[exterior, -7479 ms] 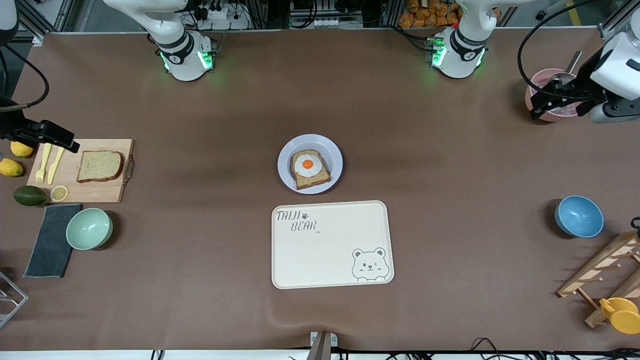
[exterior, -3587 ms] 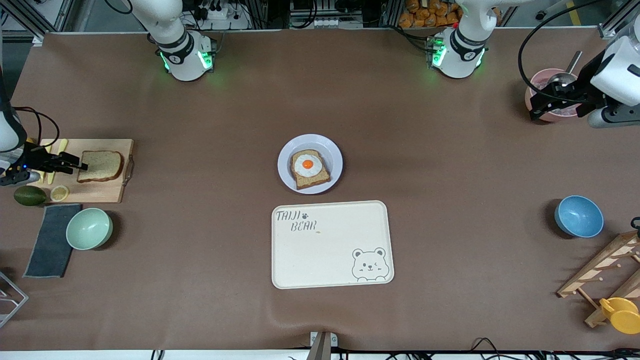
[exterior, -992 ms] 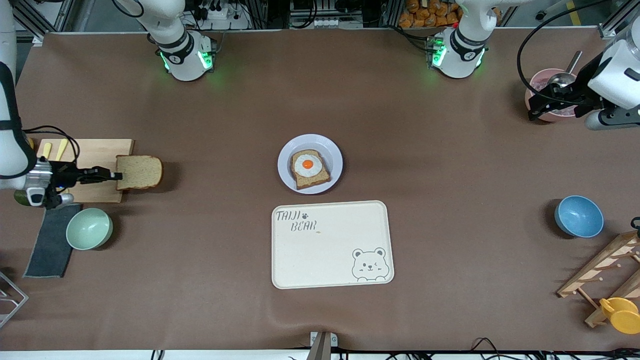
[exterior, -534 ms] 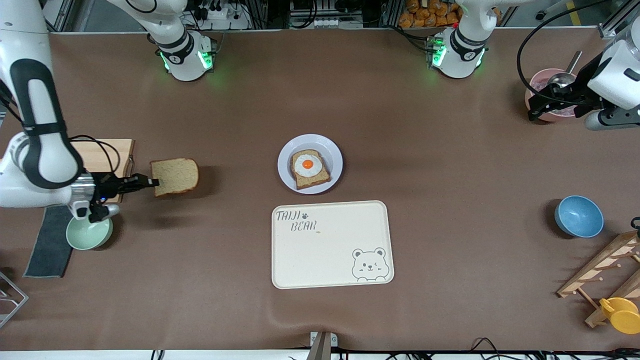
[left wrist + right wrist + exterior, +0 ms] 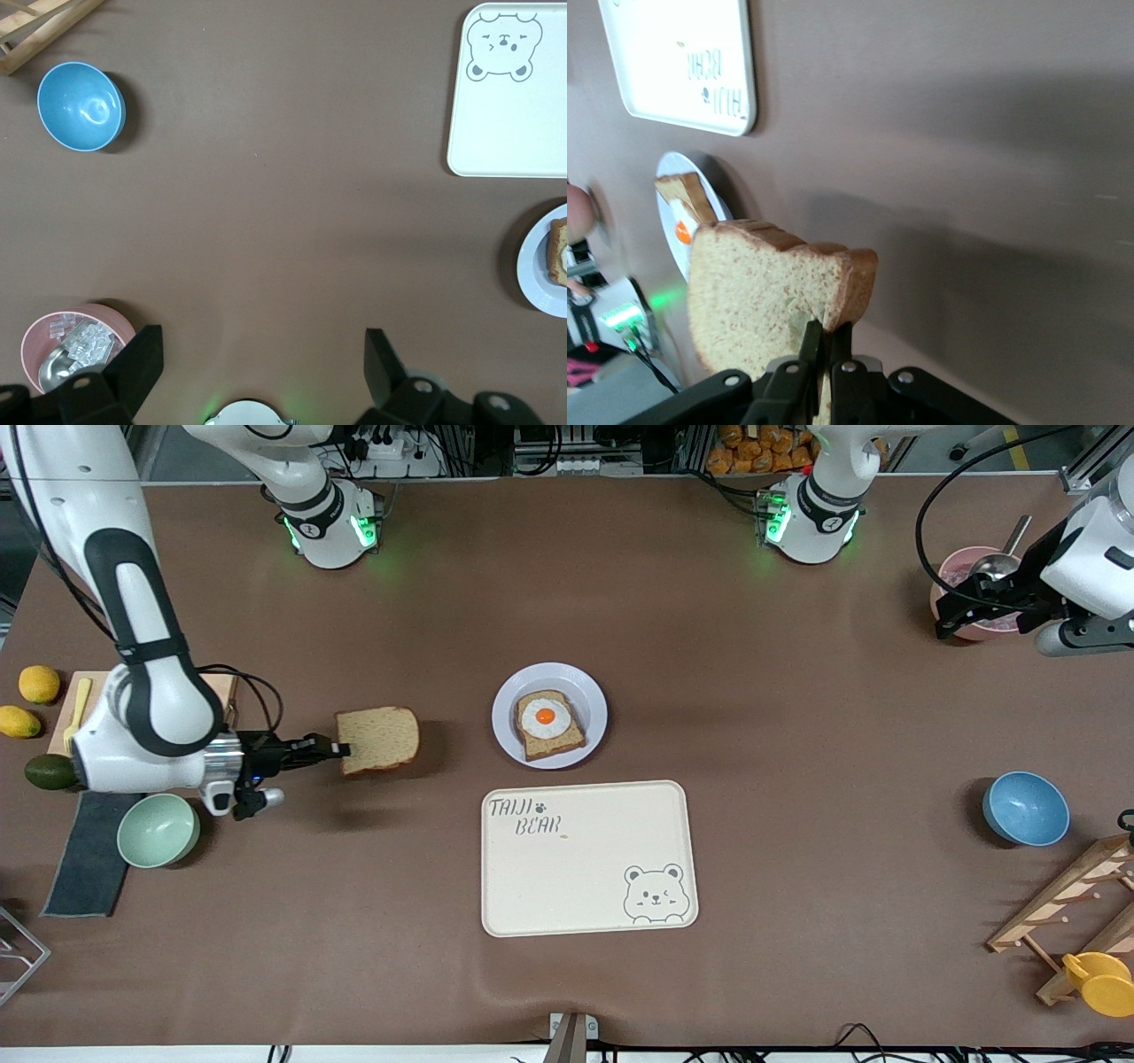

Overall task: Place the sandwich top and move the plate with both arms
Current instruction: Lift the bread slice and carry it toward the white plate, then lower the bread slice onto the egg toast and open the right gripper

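The sandwich top [image 5: 379, 740], a plain brown bread slice, hangs in the air over the bare table between the cutting board and the plate. My right gripper [image 5: 340, 748] is shut on its edge; the wrist view shows the fingers [image 5: 818, 347] pinching the sandwich top [image 5: 766, 301]. The lavender-white plate [image 5: 507, 726] sits mid-table and carries a bread slice with a fried egg [image 5: 547, 721]. My left gripper [image 5: 952, 620] waits open over the pink bowl at the left arm's end; its fingers [image 5: 142, 359] stand wide apart with nothing between them.
A cream bear tray [image 5: 588, 857] lies nearer the front camera than the plate. Cutting board [image 5: 221, 687], lemons [image 5: 39, 684], avocado [image 5: 49, 771], green bowl [image 5: 158, 829] and dark cloth [image 5: 84, 864] sit at the right arm's end. Pink bowl [image 5: 973, 571], blue bowl [image 5: 1025, 808] and wooden rack [image 5: 1076, 903] sit at the left arm's end.
My right gripper has lifted the sandwich top off the cutting board and carried it steadily toward the plate. The left arm has stayed almost still.
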Robot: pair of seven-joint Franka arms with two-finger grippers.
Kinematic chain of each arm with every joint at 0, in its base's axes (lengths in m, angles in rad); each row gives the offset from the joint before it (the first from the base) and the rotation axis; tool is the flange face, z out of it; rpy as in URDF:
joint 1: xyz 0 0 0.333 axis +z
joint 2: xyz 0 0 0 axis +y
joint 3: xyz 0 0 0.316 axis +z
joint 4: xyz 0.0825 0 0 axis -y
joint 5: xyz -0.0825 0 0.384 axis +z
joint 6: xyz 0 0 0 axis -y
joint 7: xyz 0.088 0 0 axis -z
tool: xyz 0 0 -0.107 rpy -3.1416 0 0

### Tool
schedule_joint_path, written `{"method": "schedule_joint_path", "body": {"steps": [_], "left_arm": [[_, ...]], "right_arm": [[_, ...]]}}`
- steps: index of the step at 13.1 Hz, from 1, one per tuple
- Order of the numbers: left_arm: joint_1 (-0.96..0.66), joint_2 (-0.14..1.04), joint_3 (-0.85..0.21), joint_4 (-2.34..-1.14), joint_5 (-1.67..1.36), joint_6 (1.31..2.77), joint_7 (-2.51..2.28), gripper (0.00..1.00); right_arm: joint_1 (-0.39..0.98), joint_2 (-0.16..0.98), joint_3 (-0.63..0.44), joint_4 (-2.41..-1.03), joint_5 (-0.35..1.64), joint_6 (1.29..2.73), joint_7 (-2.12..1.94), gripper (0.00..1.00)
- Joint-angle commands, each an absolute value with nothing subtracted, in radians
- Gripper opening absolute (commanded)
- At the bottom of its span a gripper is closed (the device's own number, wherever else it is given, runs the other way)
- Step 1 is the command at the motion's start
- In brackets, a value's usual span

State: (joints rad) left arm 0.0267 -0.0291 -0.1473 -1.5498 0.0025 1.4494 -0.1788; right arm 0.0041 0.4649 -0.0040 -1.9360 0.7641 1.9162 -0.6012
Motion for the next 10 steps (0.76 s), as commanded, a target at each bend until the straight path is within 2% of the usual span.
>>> {"method": "schedule_joint_path", "body": {"steps": [1,6,10], "left_arm": [[0.037,-0.041,-0.152,-1.554,-0.02,1.44,-0.166,1.0],[0.037,-0.048,-0.152,-1.554,-0.02,1.425,-0.166,1.0],[0.038,-0.052,-0.152,-1.554,-0.02,1.425,-0.164,1.0]], "right_arm": [[0.116,0.431,-0.015,-1.996,0.834,1.976,-0.513,0.0],[0.242,0.428,-0.014,-1.996,0.936,1.997,-0.465,0.0],[0.346,0.439,-0.015,-1.997,1.024,2.075,-0.465,0.0]]}}
